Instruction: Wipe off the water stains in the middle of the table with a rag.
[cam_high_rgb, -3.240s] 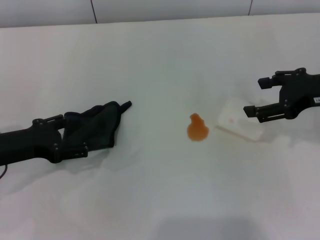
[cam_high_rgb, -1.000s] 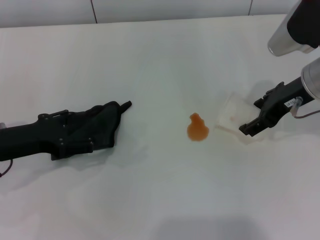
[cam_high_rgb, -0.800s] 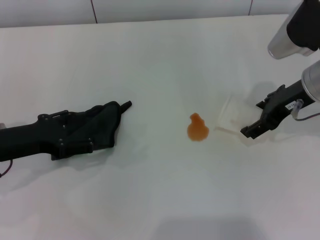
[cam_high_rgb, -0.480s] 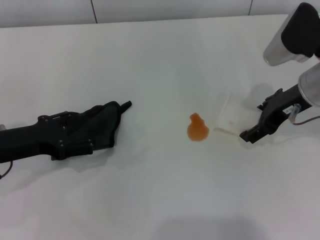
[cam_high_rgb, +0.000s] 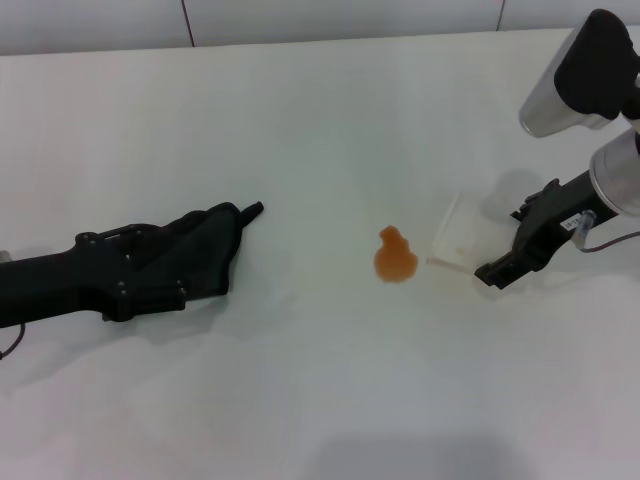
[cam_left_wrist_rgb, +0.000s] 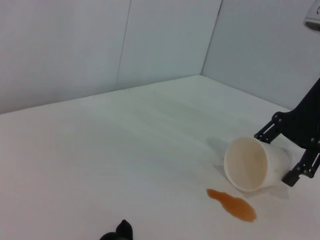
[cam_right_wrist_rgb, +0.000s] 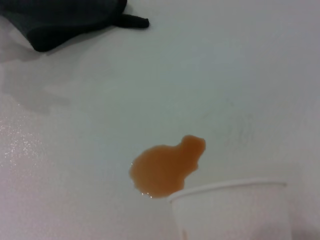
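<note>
The orange water stain (cam_high_rgb: 395, 257) lies mid-table (cam_high_rgb: 320, 120); it also shows in the left wrist view (cam_left_wrist_rgb: 234, 205) and the right wrist view (cam_right_wrist_rgb: 165, 170). The dark rag (cam_high_rgb: 210, 248) lies to its left with a pointed corner toward the stain; it also shows in the right wrist view (cam_right_wrist_rgb: 60, 20). My left gripper (cam_high_rgb: 140, 268) lies over the rag's near end. My right gripper (cam_high_rgb: 510, 240) is open, with one finger on each side of a pale cup (cam_high_rgb: 462, 240) lying on its side just right of the stain.
The cup's mouth faces the stain in the left wrist view (cam_left_wrist_rgb: 250, 165), and its rim shows in the right wrist view (cam_right_wrist_rgb: 230, 210). A wall runs along the table's far edge (cam_high_rgb: 320, 20). My right arm's silver link (cam_high_rgb: 575, 75) hangs over the far right.
My left gripper has stayed over the rag. My right gripper has come down and in around the cup, turning nearer the table; the cup has shifted slightly. The stain is unchanged.
</note>
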